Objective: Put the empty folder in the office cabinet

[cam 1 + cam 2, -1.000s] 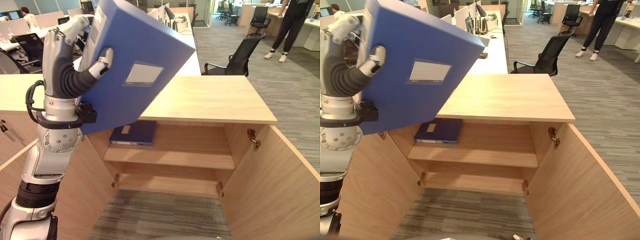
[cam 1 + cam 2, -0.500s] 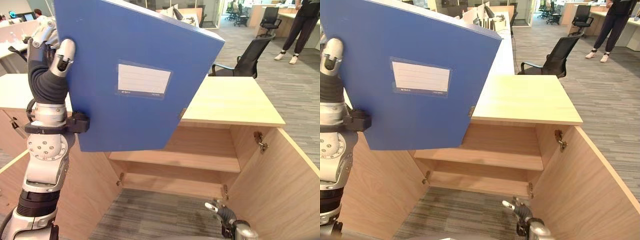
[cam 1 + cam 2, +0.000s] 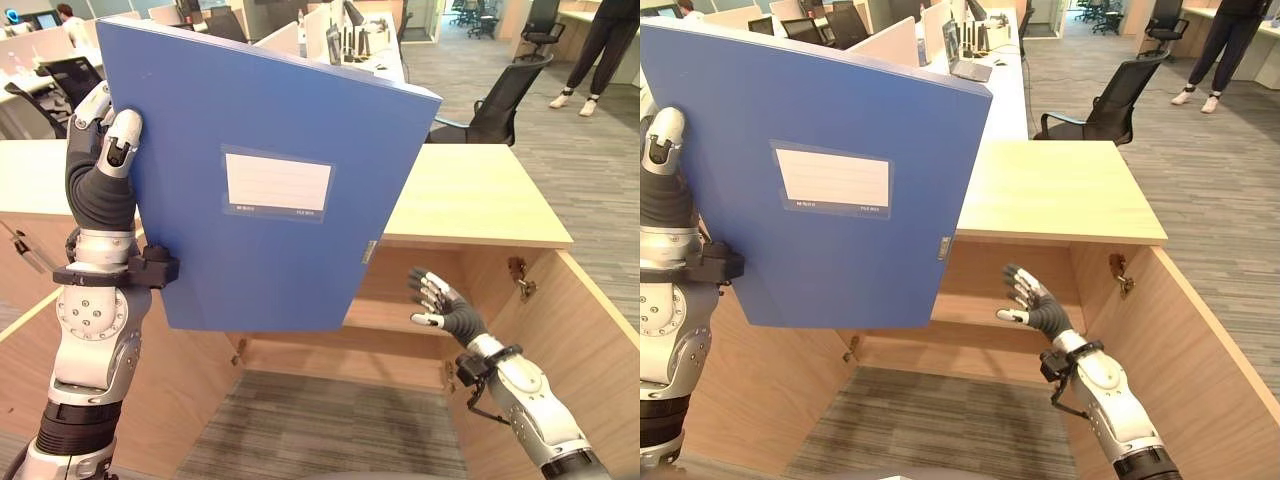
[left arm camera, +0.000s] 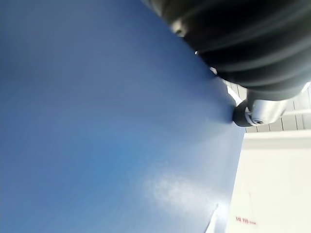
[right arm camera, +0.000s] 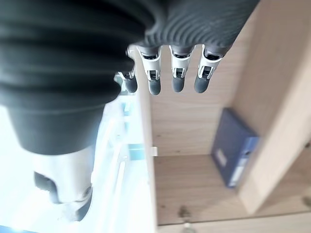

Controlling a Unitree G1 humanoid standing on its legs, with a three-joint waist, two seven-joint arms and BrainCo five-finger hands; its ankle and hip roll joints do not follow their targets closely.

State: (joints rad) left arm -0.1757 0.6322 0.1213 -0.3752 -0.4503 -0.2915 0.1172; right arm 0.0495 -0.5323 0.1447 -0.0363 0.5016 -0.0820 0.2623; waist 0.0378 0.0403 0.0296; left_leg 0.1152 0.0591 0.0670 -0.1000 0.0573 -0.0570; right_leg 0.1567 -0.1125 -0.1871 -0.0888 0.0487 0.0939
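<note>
Two open doors on the office cabinet (image 3: pixel 480 200), shelves exposed, and you have one big blue folder (image 3: pixel 270 200) held up in front of it, upright, covering the left half of the opening. Judged empty, so it should be light and stiff, but its smooth faces look slippery; keep your grip on the spine edge and support the free edge. Your left hand (image 3: pixel 108 150) clamps the folder's left edge, thumb on the front face, fingers wrapped behind. Your right hand (image 3: pixel 1032 300) hangs below the cabinet top near the shelf, fingers spread wide, holding nothing. Another small blue folder (image 5: pixel 235 148) lies on a shelf inside.
</note>
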